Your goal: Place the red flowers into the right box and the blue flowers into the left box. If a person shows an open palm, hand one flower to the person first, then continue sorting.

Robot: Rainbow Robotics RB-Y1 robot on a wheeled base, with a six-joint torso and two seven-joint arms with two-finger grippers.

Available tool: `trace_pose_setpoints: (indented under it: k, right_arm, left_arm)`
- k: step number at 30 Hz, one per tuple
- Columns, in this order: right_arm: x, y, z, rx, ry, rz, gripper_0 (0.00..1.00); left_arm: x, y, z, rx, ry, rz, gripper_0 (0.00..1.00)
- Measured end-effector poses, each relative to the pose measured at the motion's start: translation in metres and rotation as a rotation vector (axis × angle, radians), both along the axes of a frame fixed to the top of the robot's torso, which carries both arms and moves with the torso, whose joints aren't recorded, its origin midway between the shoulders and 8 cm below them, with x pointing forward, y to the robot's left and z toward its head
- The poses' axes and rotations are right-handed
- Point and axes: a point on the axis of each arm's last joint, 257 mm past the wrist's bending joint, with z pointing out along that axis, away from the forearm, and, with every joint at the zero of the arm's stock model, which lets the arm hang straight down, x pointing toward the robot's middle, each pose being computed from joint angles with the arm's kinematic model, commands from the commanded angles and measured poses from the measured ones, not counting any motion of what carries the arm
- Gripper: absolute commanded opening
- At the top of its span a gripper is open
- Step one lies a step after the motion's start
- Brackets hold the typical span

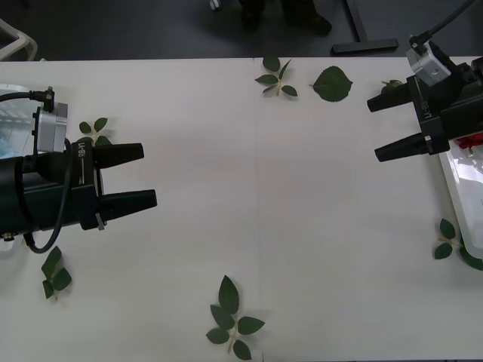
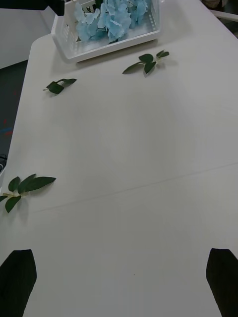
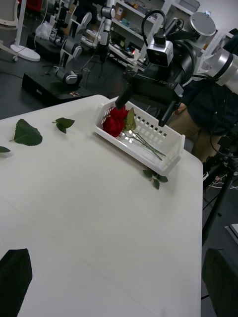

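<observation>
Two end effectors (image 1: 136, 175) (image 1: 391, 127), both spread

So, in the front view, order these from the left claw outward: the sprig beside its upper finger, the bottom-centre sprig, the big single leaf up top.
From the left claw:
1. Sprig beside its upper finger, far-left side.
2. Bottom-centre sprig, near edge.
3. Big single leaf, far edge, toward the right claw.

The front camera looks down from above the arms onto the desk (image 1: 302, 211), both claws at its sides. Each wrist camera sits low, looking across the desk: the right one faces the left box (image 2: 106, 42) at 12 o'clock, the left one faces the right box (image 3: 141, 143) and right claw (image 3: 144, 106).
</observation>
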Motion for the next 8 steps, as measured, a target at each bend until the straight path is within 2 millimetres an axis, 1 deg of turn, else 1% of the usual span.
trace_pose_setpoints:
  k: [8]
  right_arm:
    - [0.0000,0.0000,0.0000,0.000,0.000,0.000,1.00]
  left_arm:
    - [0.0000,0.0000,0.0001,0.000,0.000,0.000,1.00]
